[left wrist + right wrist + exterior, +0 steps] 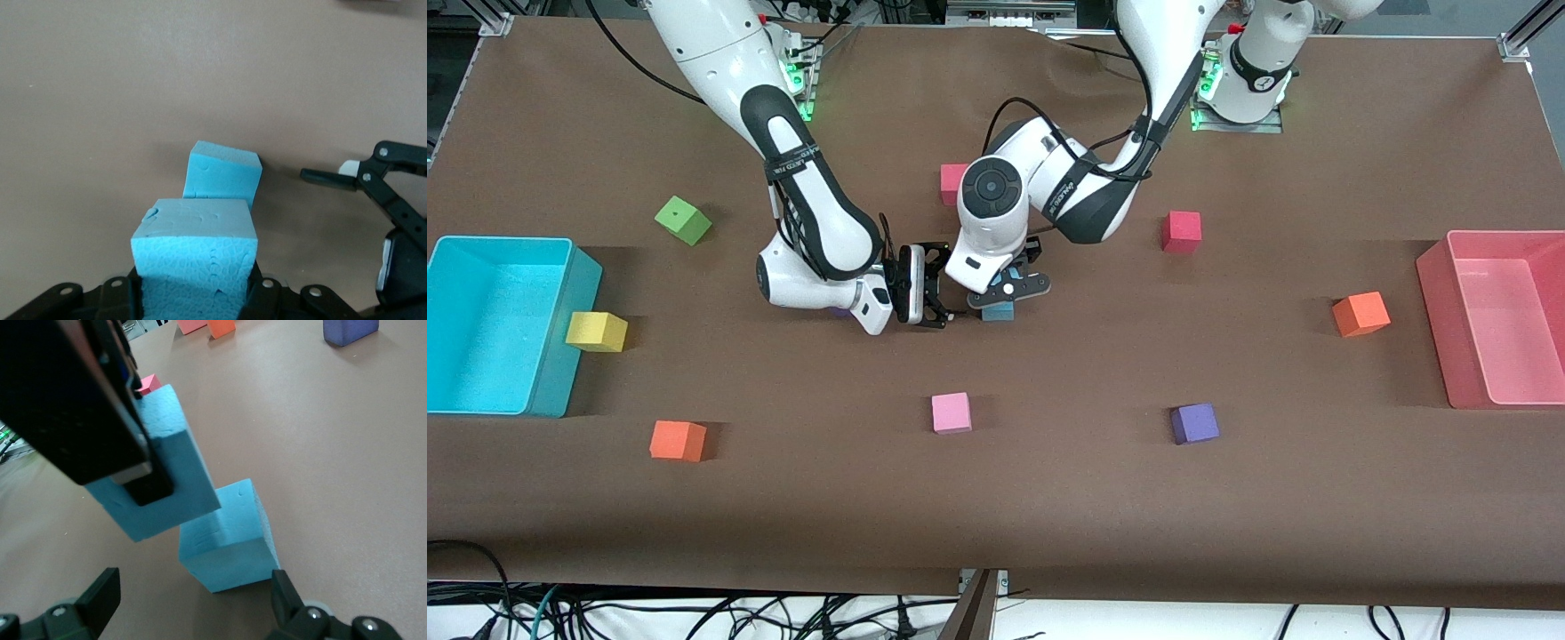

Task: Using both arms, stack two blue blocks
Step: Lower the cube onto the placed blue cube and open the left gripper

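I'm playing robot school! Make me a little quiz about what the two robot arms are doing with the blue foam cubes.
1. True or false: the left gripper is shut on a light sky-blue foam cube.
2. Pick one. The held cube hangs over: A) the cyan plastic bin, B) the other sky-blue foam cube, C) the pink foam cube.
3. Fill in the gap: beside the two cubes, the right gripper has its fingers ____.

Key: 1 true; 2 B; 3 open.
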Controlling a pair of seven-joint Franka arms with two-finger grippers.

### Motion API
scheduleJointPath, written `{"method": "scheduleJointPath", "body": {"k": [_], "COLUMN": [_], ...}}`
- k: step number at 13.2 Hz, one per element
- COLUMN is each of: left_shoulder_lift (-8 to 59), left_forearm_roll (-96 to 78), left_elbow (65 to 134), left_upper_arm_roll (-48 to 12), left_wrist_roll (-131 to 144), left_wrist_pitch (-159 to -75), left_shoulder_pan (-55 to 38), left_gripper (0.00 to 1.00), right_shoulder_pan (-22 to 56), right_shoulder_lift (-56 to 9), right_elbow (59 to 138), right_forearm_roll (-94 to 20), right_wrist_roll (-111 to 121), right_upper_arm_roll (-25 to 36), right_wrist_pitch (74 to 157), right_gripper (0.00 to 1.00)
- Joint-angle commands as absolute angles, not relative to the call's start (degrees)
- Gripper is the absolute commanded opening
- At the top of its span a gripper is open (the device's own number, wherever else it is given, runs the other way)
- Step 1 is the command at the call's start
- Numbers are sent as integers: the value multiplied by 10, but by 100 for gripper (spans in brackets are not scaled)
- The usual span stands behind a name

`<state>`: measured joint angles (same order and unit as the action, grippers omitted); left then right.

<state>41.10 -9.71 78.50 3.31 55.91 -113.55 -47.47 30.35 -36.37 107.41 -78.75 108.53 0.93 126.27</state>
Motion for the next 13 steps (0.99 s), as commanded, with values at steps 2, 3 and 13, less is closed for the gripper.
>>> {"method": "scheduleJointPath", "body": {"k": [2, 3, 13], "left_shoulder_lift": [433, 435, 446], "left_forearm_roll": [-112, -113, -114], "left_elbow": [763, 764, 766], "left_upper_arm_roll": [58, 59, 59], "left_wrist_roll": [552, 551, 536], "left_wrist_pitch": [-1144, -1156, -1178], "left_shoulder_pan": [-486, -486, -488], "left_gripper": [0, 0, 2], "right_shoulder_pan": [295, 295, 295], "right_shoulder_lift": [-359, -359, -360], "right_elbow": [1080, 1080, 1080], "right_forearm_roll": [-800, -800, -800], "right_wrist_roll": [1100, 1100, 1103], "right_upper_arm_roll": [4, 4, 4], "right_wrist_pitch": [1254, 1254, 1254], "right_gripper": [100, 100, 100]}}
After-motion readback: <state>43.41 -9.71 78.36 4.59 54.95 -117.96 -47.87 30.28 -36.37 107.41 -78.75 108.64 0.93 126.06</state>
